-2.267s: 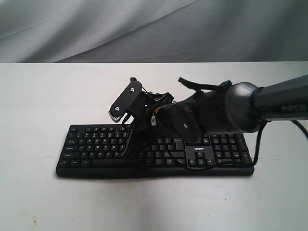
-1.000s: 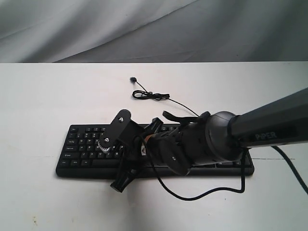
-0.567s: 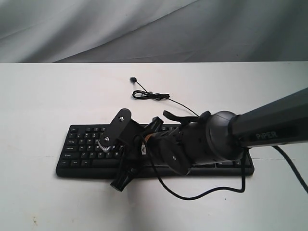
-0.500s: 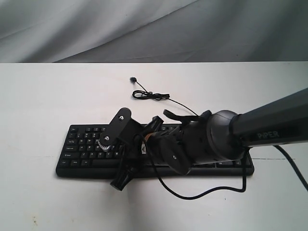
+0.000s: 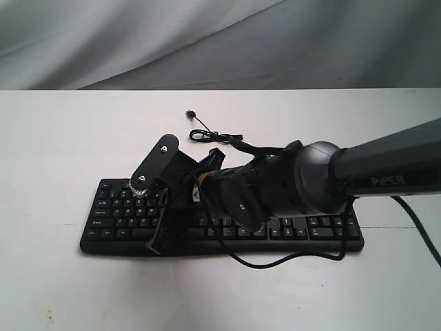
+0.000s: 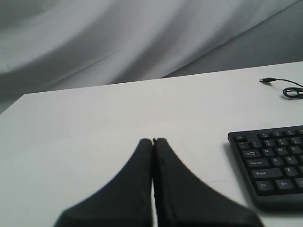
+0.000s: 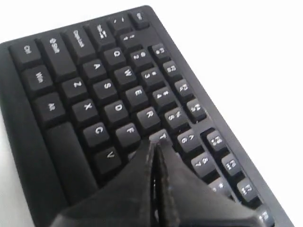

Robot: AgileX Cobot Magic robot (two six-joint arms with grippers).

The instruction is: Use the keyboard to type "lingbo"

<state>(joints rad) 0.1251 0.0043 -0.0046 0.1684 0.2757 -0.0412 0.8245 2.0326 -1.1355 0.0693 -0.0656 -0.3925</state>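
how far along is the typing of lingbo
Done: cannot tell, nothing shows the letters typed so far. In hand: the shut right gripper points its tips at the keyboard by the T key, about where G lies. To do: probably later letters; the left gripper is shut, off the keyboard.

The right hand (image 7: 154, 145) hides whichever key of the keyboard (image 7: 94, 90) lies under its tips.

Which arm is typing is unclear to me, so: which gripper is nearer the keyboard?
Right. The right gripper, fingers shut, is over the letter keys of the keyboard, tip near the T key. The left gripper, also shut, is off its Caps Lock end, over the table.
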